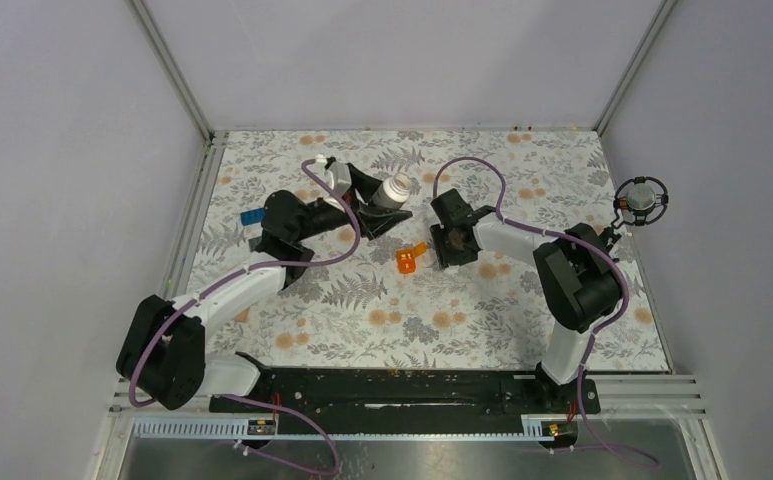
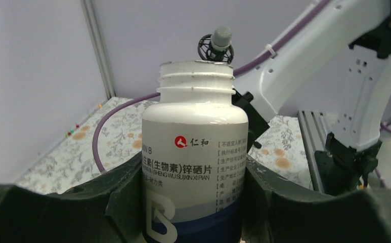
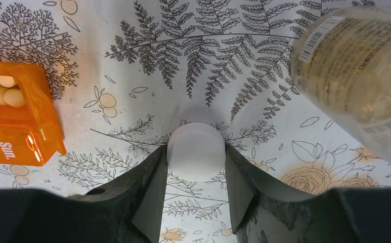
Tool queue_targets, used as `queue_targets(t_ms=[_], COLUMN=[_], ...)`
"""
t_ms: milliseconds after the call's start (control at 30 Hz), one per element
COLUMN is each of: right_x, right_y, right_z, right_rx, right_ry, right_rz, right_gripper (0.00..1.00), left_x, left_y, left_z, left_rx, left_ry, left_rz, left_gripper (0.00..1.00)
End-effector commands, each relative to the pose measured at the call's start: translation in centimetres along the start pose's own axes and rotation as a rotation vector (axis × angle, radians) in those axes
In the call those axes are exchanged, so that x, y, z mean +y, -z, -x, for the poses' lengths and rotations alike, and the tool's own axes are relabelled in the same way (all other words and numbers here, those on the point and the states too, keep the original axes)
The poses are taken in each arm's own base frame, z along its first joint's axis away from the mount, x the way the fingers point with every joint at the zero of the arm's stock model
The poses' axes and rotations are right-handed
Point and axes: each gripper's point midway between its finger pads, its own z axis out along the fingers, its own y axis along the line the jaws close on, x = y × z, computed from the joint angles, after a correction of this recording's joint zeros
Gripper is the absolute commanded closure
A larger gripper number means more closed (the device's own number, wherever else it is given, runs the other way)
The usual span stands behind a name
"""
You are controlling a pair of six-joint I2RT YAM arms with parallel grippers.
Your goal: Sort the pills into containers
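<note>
A white bottle with a dark blue base and an uncapped threaded neck stands upright between the fingers of my left gripper, which is shut on it; from above, this bottle is at the back middle of the table. My right gripper is down at the table, its fingertips touching both sides of a flat white round cap. The orange hinged-lid box lies left of it with pale pills inside. A clear bottle holding pale pills lies on its side at the right.
A blue brick and a dark plate lie under the left arm. A round black-framed device stands off the table's right edge. Grey walls enclose the flowered table cover on three sides.
</note>
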Motion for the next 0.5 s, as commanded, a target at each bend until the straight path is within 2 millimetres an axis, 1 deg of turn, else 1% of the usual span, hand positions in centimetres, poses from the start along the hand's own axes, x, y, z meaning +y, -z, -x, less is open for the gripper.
queue_targets(t_ms=[0,100,200,300,400,467], right_x=[0.3,0.3,0.2,0.1,0.1,0.4], right_y=[0.3,0.7,0.9,1.0,1.7,2.5], right_z=[0.8,1.1,1.1,1.1,1.6,2.0], right_rx=[-0.017,-0.036,-0.04,-0.044,-0.067,-0.087], right_ry=[0.013,0.01,0.007,0.003,-0.004,-0.009], right_rz=[-0.009,-0.005,-0.008,-0.012,-0.008,0.012], right_gripper=[0.61,0.61,0.61,0.61,0.61,0.62], left_x=[-2.0,-2.4,-2.7,-2.6,-2.4,-2.1], left_y=[0.2,0.6,1.1,1.3,1.3,1.4], left_z=[1.8,1.9,2.5,2.5,2.0,1.5], left_rx=[-0.077,-0.112,-0.17,-0.173,-0.159,-0.145], left_ry=[-0.308,-0.454,-0.602,-0.694,-0.722,-0.706], left_rz=[-0.155,-0.186,-0.18,-0.176,-0.173,-0.16], left_gripper=[1.0,1.0,1.0,1.0,1.0,1.0])
